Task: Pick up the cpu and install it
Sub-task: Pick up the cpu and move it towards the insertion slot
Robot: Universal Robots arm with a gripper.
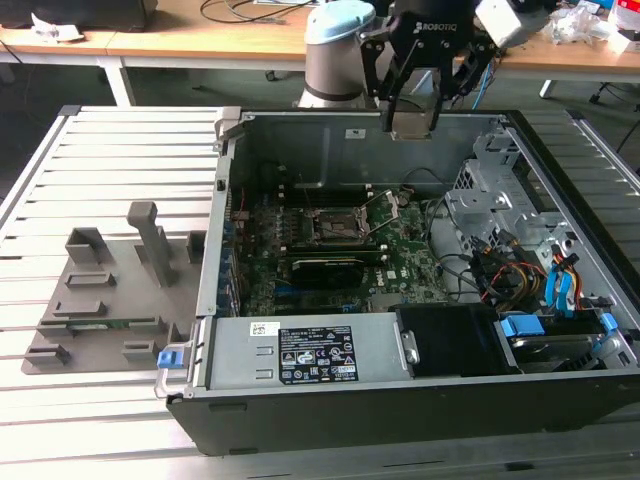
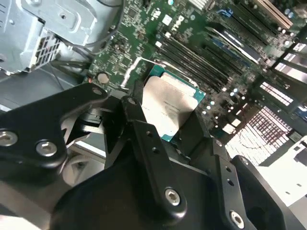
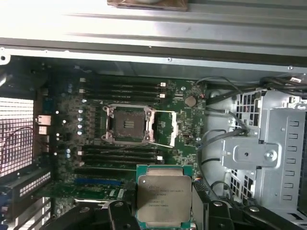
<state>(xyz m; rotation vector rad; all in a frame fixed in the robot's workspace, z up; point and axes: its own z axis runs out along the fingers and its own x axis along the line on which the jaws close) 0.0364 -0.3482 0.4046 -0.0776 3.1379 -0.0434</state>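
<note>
The tool point(image 1: 412, 112) grips the cpu point(image 3: 163, 194) by two opposite edges between its fingers, silver lid facing back toward the wrist, near-square with no clear long axis, well above the open socket point(image 3: 128, 124) inside the computer case point(image 1: 300, 150).

In the exterior view the arm point(image 1: 335, 55), a grey column with a pale blue joint cap, stands upright at the far side. Its black wrist reaches toward the exterior view's right, and the gripper point(image 1: 413, 112) hangs from it with its fingers pointing down. In both wrist views the two black fingers point(image 2: 136, 129) press in from opposite sides on the cpu point(image 2: 169, 103), clamping it between their tips with its pale metal top turned toward the cameras.
</note>
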